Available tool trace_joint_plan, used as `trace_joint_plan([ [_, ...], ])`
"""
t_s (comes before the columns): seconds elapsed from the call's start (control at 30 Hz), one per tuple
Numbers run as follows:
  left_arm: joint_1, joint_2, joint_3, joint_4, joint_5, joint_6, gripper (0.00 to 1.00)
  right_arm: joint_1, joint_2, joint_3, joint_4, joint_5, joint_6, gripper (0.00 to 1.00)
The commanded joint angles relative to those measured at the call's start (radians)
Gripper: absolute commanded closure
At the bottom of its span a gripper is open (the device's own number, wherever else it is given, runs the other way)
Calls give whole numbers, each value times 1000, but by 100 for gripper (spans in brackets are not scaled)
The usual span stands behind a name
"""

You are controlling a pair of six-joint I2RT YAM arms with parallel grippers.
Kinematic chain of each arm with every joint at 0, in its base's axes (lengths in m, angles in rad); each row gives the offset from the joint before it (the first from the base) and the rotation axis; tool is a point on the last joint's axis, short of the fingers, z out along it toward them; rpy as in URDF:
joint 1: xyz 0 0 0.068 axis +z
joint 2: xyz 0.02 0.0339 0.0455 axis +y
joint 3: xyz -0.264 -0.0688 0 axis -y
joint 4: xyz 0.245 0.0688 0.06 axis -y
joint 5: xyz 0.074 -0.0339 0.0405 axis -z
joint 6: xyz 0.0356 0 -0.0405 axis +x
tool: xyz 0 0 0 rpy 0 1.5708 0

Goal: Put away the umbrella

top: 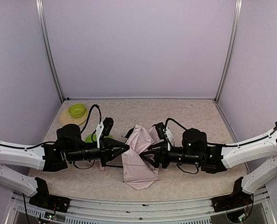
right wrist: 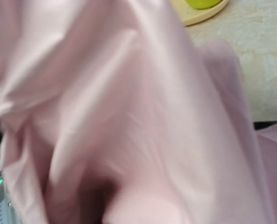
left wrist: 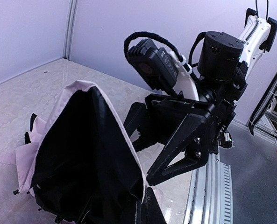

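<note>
Mid-table (top: 199, 121), my left pincer (top: 127, 148) and right pincer (top: 144, 150) meet nose to nose, the left pressed together on a fold of the umbrella (top: 139, 163), the right part open. Its pale pink canopy sags between them onto the table, black lining turned to my left wrist camera. I judge the pinch is meant to gather the loose cloth for folding. A green bowl (top: 76, 110) sits well apart, back left. No brand or writing is legible

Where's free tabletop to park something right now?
Free: the back-right table, between the umbrella and right wall; also the back strip right of the green bowl on its plate. Crowded: centre, where left arm and right arm meet at the umbrella, and back-left corner.
</note>
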Motion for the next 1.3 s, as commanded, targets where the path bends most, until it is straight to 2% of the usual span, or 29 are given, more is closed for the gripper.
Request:
trace_joint_plan([
  [0.0,-5,15,20,28,47,16,100,-3,71,87,54,16,17,37],
  [0.07,-10,9,20,29,68,18,100,-9,93,110,13,78,61,42],
  [0.13,-16,-3,16,25,85,28,100,-22,99,120,-83,185,175,45],
  [0.23,-27,-17,20,1,133,62,100,-36,98,76,-14,218,242,46],
  [0.27,-34,-20,22,-5,141,76,100,-35,99,69,6,214,247,50],
  [0.33,-50,-27,24,-7,149,93,100,-36,101,67,26,195,236,80],
  [0.4,-52,-43,31,4,167,92,100,-37,95,53,53,158,204,99],
  [0.5,-68,-104,46,34,184,125,100,-53,64,12,37,103,148,100],
  [0.6,-110,-127,77,34,167,216,100,-68,51,-4,-78,50,97,100],
  [0.77,-106,-79,84,111,89,206,100,-75,43,-55,-157,24,94,100],
  [0.87,-91,-68,89,156,102,190,100,-106,26,-109,-163,2,113,100],
  [0.97,-90,-87,105,154,116,199,100,-140,-7,-156,-175,-32,121,100],
  [1.03,-85,-89,105,146,61,207,100,-147,-27,-153,-198,-66,93,100],
  [1.13,-31,-29,101,158,-22,182,100,-146,-21,-113,-205,-205,27,100],
  [1.27,128,151,126,254,-50,60,100,-147,8,-51,-269,-309,-5,100],
])
